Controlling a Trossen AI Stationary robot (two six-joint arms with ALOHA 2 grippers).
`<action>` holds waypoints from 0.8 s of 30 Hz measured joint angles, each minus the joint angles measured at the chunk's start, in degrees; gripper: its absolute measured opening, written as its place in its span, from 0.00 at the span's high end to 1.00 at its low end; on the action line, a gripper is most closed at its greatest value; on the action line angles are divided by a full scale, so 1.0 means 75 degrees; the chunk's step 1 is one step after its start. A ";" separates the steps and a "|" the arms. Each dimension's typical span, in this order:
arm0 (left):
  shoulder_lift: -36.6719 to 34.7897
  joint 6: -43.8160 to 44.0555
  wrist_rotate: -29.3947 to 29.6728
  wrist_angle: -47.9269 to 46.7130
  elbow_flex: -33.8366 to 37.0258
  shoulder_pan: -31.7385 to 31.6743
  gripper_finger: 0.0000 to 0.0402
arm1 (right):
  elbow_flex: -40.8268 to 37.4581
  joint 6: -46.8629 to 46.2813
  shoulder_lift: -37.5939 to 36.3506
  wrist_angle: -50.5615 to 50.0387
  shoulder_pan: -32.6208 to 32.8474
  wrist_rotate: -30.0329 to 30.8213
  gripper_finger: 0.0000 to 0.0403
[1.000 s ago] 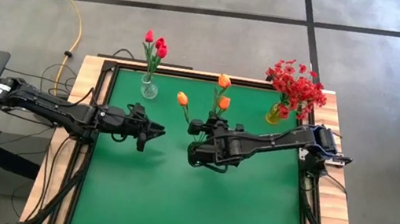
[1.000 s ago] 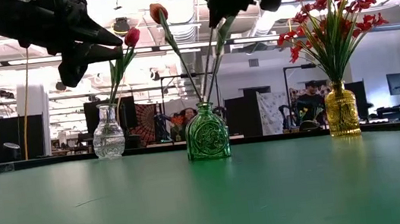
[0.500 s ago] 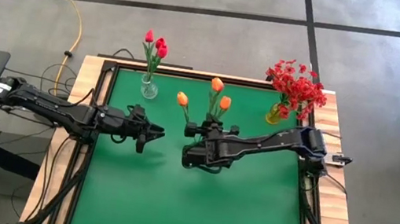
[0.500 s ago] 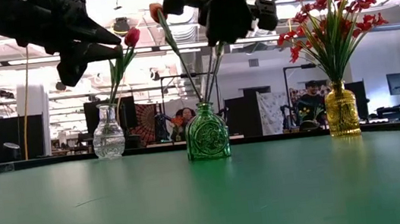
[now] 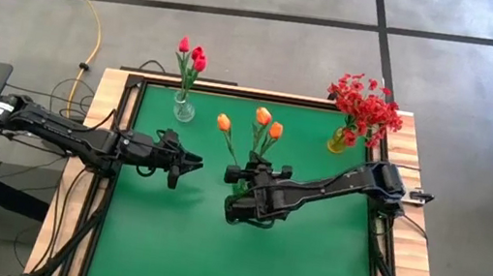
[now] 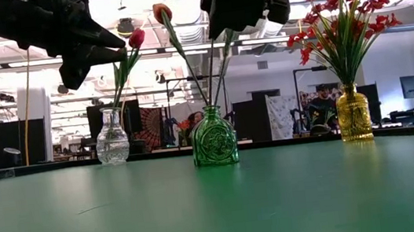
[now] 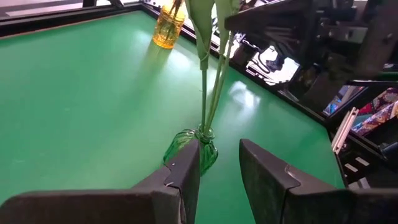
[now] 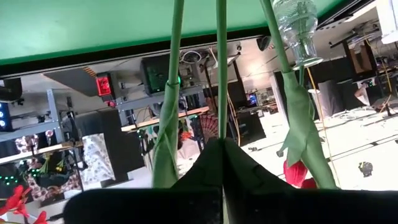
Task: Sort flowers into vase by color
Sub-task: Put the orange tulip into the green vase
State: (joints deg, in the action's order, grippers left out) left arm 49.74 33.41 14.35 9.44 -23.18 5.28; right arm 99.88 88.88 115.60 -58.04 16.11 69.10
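On your green table [image 5: 306, 264] you have three vases, and the green glass vase [image 6: 214, 139] in the middle is the one to place everything by. It holds the three orange tulips [image 5: 262, 116], their stems fanning up out of its neck; in the low view one orange bloom [image 6: 162, 12] leans off toward the clear vase.

The clear glass vase [image 6: 112, 139] stands to the left of the green one in the low view, and farther back. In it you have the red-pink tulips [image 5: 194, 56], standing upright.

The yellow glass vase [image 6: 353, 115] stands to the right of the green one, also farther back, near the table's far right corner. It is filled with the sprays of small red blossoms [image 5: 365, 105], which spread wide above its neck.

Your right gripper [image 5: 243, 173] hangs directly over the green vase, among the tulip stems. Its fingers are pressed together, and in its own wrist view one tulip stem [image 8: 221, 68] runs right into the closed tips, so it looks pinched there, with two more stems passing on either side.

Your left gripper [image 5: 194, 160] waits to the left of the green vase, above the table, with its fingers [image 7: 180, 171] partly spread and nothing between them; the green vase shows just beyond them.
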 joint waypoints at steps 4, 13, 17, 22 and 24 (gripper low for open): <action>0.0000 0.0000 0.0000 -0.0015 0.0000 0.0000 0.75 | 0.0000 -0.0161 -0.0002 -0.0006 0.0051 -0.0277 0.95; 0.0000 0.0000 0.0002 -0.0012 0.0000 0.0000 0.75 | 0.0000 -0.0195 -0.0002 0.0026 0.0050 -0.0748 0.95; 0.0000 0.0000 0.0001 -0.0012 0.0000 0.0000 0.75 | -0.0003 -0.0193 -0.0002 0.0021 0.0050 -0.0805 0.95; 0.0000 0.0006 0.0000 0.0319 0.0000 0.0000 0.75 | -0.0003 -0.0208 -0.0002 0.0020 0.0050 -0.0623 0.95; 0.0000 -0.0088 -0.0054 0.0722 0.0000 -0.0003 0.75 | -0.0003 -0.0207 -0.0002 0.0020 0.0076 -0.0621 0.95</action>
State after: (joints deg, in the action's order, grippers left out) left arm 49.74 32.75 13.95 14.85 -23.18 5.26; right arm 99.85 87.33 115.59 -57.89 16.68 64.45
